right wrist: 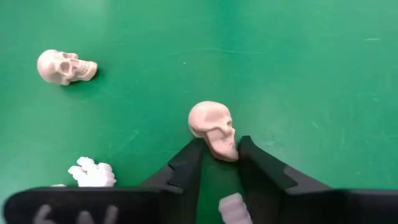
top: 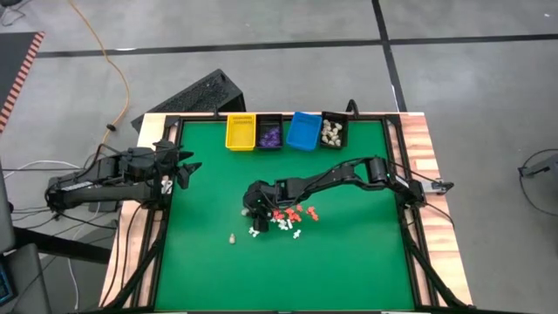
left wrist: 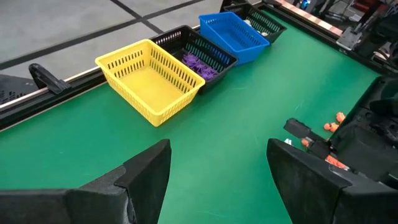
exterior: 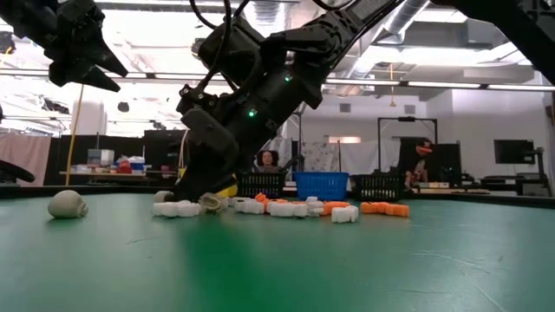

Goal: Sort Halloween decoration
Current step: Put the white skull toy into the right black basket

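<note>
The right end effector [right wrist: 219,163] pinches narrow on a cream skull's [right wrist: 213,129] jaw, at the pile's [top: 292,216] nine o'clock edge, mid-desk [top: 349,262] — so shallow it may squirt free. The left end effector [left wrist: 217,180] waits wide.

Four bins [top: 286,131] along table's [top: 349,270] far edge; decoration pieces [top: 283,220] mid-table.

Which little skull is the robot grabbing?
The skull pinched between the right gripper jaws. The other skull lies alone on the green table, untouched.
</note>
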You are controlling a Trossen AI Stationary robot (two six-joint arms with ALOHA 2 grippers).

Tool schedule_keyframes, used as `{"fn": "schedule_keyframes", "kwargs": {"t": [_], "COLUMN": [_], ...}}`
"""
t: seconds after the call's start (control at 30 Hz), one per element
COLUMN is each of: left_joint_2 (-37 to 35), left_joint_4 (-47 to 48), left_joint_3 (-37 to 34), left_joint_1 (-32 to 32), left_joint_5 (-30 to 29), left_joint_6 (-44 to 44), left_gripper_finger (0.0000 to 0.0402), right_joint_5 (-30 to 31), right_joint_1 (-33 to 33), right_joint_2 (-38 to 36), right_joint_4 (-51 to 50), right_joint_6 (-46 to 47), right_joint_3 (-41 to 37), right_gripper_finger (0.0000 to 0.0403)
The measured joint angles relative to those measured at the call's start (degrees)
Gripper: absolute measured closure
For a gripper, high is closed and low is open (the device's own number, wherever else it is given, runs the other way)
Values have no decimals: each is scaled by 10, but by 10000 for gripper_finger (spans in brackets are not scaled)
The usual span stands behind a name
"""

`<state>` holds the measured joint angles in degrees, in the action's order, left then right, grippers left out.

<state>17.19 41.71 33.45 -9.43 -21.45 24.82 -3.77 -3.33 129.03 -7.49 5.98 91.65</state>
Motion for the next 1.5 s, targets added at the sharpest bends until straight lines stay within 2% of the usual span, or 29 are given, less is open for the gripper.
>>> {"fn": "schedule_keyframes", "kwargs": {"t": [0.3, 0.6, 0.73, 0.83, 0.93, 1.13, 1.27, 1.37, 1.5], "left_joint_2": [0, 0, 0, 0, 0, 0, 0, 0, 0], "left_joint_4": [0, 0, 0, 0, 1, 1, 1, 2, 2], "left_joint_3": [0, 0, 0, 0, 0, 0, 0, 0, 0], "left_joint_1": [0, 0, 0, 0, 0, 0, 0, 0, 0], "left_joint_5": [0, 1, 1, 3, 5, 6, 14, 17, 17], "left_joint_6": [1, 3, 3, 3, 3, 3, 4, 5, 5], "left_gripper_finger": [145, 145, 145, 145, 145, 145, 145, 145, 145], "right_joint_5": [-1, 5, 9, 9, 9, 23, 35, 40, 40], "right_joint_1": [-1, -1, 1, 1, -3, -18, -19, -19, -22], "right_joint_2": [0, -7, -19, -31, -44, -37, -22, -19, -5], "right_joint_4": [2, 2, -5, -1, 11, 129, 142, 134, 148], "right_joint_6": [20, 54, 61, 74, 72, 17, 25, 26, 15], "right_joint_3": [-1, -1, -2, 0, 3, 6, 6, 5, 6], "right_gripper_finger": [340, 380, 385, 364, 323, 231, 174, 153, 150]}}
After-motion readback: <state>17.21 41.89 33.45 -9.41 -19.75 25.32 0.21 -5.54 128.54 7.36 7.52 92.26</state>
